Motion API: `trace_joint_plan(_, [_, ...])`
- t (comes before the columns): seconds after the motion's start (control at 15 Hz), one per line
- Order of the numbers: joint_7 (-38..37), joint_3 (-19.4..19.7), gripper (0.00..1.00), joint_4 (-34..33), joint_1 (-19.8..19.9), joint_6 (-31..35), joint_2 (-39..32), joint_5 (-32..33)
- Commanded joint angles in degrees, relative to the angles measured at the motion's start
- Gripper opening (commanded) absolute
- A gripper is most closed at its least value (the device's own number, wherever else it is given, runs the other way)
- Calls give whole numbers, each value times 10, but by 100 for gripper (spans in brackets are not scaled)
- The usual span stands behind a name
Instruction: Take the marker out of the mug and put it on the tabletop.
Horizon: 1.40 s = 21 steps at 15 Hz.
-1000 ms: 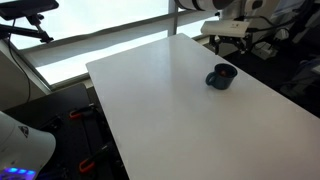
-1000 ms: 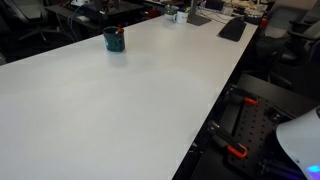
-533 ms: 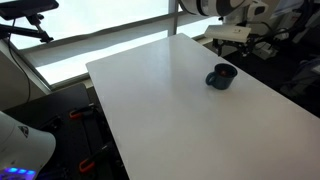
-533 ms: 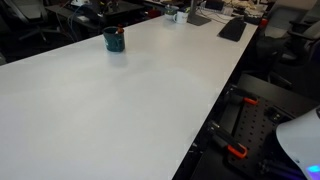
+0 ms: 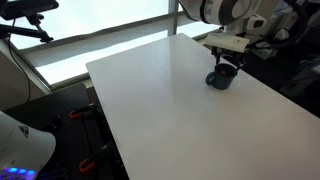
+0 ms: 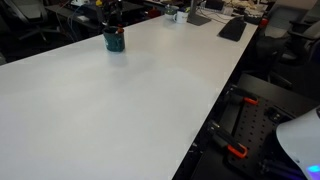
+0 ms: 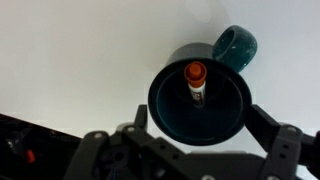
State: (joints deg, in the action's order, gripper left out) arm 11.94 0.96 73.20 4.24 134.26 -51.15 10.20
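There is 1 mug, 1 marker and 1 tabletop in view.

The mug stands on the white tabletop

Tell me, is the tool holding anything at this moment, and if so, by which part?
Nothing is held. The tool is open above the mug, and the marker stands inside the mug with neither finger on it.

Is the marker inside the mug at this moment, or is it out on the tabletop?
Inside. The wrist view looks down into the mug and shows the marker standing in it, reddish end up.
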Motion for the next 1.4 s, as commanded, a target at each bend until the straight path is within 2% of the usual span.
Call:
trace_joint_plan(0.0, [5, -2, 94, -40, 0, -41, -17, -16])
trace_joint_plan(0.07, [5, -2, 92, -44, 0, -46, -19, -17])
trace_joint_plan(0.13, [5, -3, 76, -49, 1, -52, -21, -18])
trace_joint_plan(0.2, [6, -3, 68, -52, 2, -57, -22, -19])
trace_joint_plan(0.27, [6, -3, 65, -54, 2, -61, -23, -19])
trace_joint_plan(0.33, [7, -3, 56, -56, 3, -63, -23, -20])
trace_joint_plan(0.4, [7, -3, 52, -57, 3, -66, -24, -20])
trace_joint_plan(0.6, [8, -3, 51, -59, 6, -76, -26, -23])
trace_joint_plan(0.67, [7, -2, 58, -58, 8, -79, -27, -23])
trace_joint_plan(0.73, [9, -4, 60, -58, 11, -83, -28, -26])
trace_joint_plan(0.8, [10, -5, 67, -57, 14, -88, -29, -30])
trace_joint_plan(0.93, [9, -6, 61, -57, 18, -98, -32, -38])
trace_joint_plan(1.07, [9, -7, 37, -57, 22, -106, -32, -46])
trace_joint_plan(1.13, [8, -6, 35, -58, 23, -110, -33, -48])
trace_joint_plan(1.33, [9, -6, 12, -63, 28, -120, -33, -51])
